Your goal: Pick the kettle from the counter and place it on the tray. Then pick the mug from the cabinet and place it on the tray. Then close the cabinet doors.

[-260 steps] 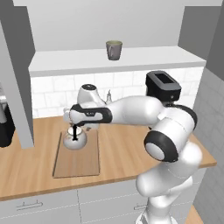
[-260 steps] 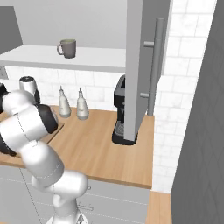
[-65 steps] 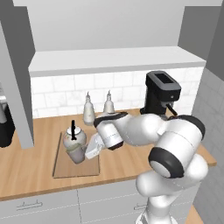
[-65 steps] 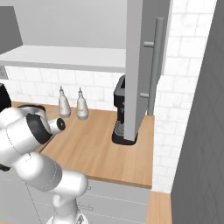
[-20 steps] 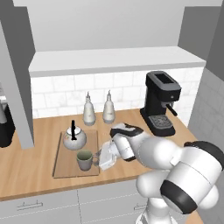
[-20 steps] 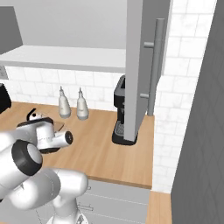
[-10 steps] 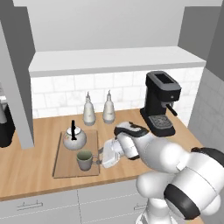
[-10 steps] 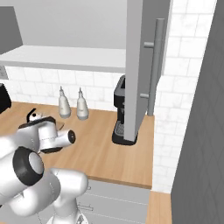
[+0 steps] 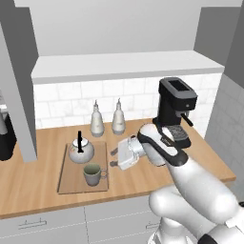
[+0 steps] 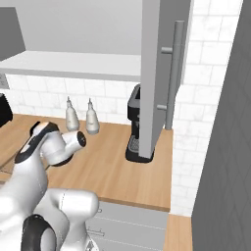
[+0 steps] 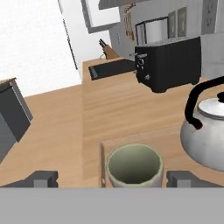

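The kettle (image 9: 80, 150) stands at the back of the tray (image 9: 67, 178) on the counter (image 9: 28, 186). In front of it on the tray sits the grey-green mug (image 9: 92, 174), upright. My gripper (image 9: 114, 158) is open just right of the mug, not touching it, jaws pointing left. In the hand view the mug (image 11: 134, 166) sits between and beyond my spread fingertips (image 11: 42, 178), with the kettle (image 11: 209, 134) to its right. The cabinet shelf (image 9: 128, 64) is bare. Both cabinet doors stand open: the left door (image 9: 16, 95) and the right door (image 10: 160, 73).
Two white bottles (image 9: 96, 119) (image 9: 118, 117) stand behind the tray against the tiled wall. A black coffee machine (image 9: 174, 109) is at the right. A black toaster (image 11: 169, 65) sits farther along the counter past the tray.
The jaws have spread wide and the hand has drawn back a little to the right and up from the mug, which stays on the tray.
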